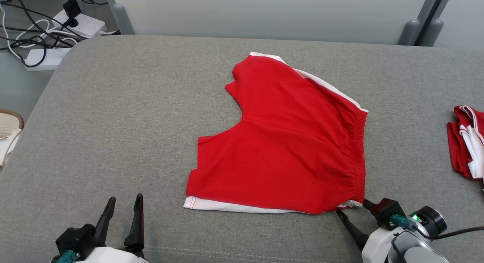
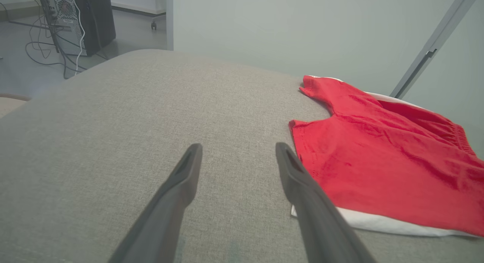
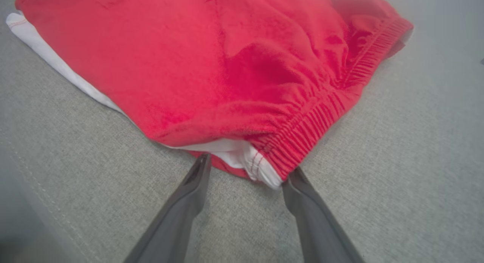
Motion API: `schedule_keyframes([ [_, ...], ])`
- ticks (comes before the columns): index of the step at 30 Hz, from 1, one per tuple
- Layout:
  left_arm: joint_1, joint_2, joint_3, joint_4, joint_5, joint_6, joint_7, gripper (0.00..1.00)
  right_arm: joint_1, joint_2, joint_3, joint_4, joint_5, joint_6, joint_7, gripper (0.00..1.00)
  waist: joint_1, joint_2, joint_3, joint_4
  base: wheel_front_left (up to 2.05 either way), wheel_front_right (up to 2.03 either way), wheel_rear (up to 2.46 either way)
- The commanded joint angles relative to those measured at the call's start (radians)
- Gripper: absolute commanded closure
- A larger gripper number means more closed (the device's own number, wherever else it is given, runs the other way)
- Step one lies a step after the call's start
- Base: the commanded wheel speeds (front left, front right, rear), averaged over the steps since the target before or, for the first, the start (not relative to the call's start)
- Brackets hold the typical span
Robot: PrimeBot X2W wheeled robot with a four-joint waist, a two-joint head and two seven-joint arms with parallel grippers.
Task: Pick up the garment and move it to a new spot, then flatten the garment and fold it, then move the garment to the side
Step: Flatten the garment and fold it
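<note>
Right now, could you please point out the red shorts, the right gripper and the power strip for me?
red shorts [image 1: 287, 149], head view, middle of the red front panel.
right gripper [image 3: 249, 166], right wrist view, midway between its fingertips, at the waistband corner.
power strip [image 1: 85, 25], head view, its white top face.

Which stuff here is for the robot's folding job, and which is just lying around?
For the job: red shorts; right gripper, open at their waistband corner; left gripper, open.
Lying about: second red-and-white garment; power strips with cables; computer tower.
</note>
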Motion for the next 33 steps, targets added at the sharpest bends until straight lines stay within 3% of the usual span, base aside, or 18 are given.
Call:
schedule_keyframes([
  [1,-0.04,0.02,0.03,-0.02,-0.006,-0.007,-0.013,0.0,-0.025,-0.019,0.024,-0.008,0.021,0.004,-0.013,0.12,0.0,-0.0001,-0.001,0.003,0.0,0.0,0.0],
  [4,-0.04,0.022,0.031,-0.021,-0.007,-0.007,-0.013,0.0,-0.037,-0.03,0.056,-0.008,0.049,0.004,-0.013,0.27,0.0,-0.0001,0.001,0.006,0.0,0.0,0.0],
  [6,-0.04,0.022,0.034,-0.022,-0.007,-0.007,-0.013,0.0,-0.044,-0.039,0.071,-0.011,0.066,0.004,-0.013,0.51,0.0,-0.0001,0.002,0.005,0.0,0.0,0.0],
  [8,-0.039,0.021,0.036,-0.023,-0.007,-0.007,-0.013,0.0,-0.05,-0.05,0.086,-0.016,0.081,0.004,-0.013,0.6,0.0,-0.0001,0.004,0.003,0.0,0.0,0.0],
  [9,-0.039,0.021,0.036,-0.023,-0.007,-0.007,-0.013,0.0,-0.053,-0.056,0.093,-0.019,0.089,0.004,-0.013,0.7,0.0,-0.0001,0.005,0.002,0.0,0.0,0.0],
  [11,-0.038,0.02,0.034,-0.023,-0.008,-0.007,-0.013,0.0,-0.058,-0.068,0.107,-0.021,0.104,0.004,-0.013,1.0,0.0,-0.0001,0.006,-0.001,0.0,0.0,0.0],
  [15,-0.042,0.021,0.005,-0.014,-0.015,-0.007,-0.013,0.0,-0.069,-0.085,0.123,-0.017,0.125,0.004,-0.013,1.0,0.0,-0.0001,0.01,-0.007,0.0,0.0,0.0],
  [23,-0.097,0.105,-0.299,0.085,-0.178,-0.007,-0.013,0.0,-0.094,-0.12,0.139,-0.012,0.159,0.004,-0.013,1.0,0.0,-0.0001,0.031,-0.034,0.0,0.0,0.0],
  [33,-0.184,0.178,-0.505,0.151,-0.326,-0.007,-0.013,0.0,-0.124,-0.118,0.152,-0.019,0.163,0.004,-0.013,1.0,0.0,-0.0001,0.064,-0.068,0.0,0.0,0.0],
])
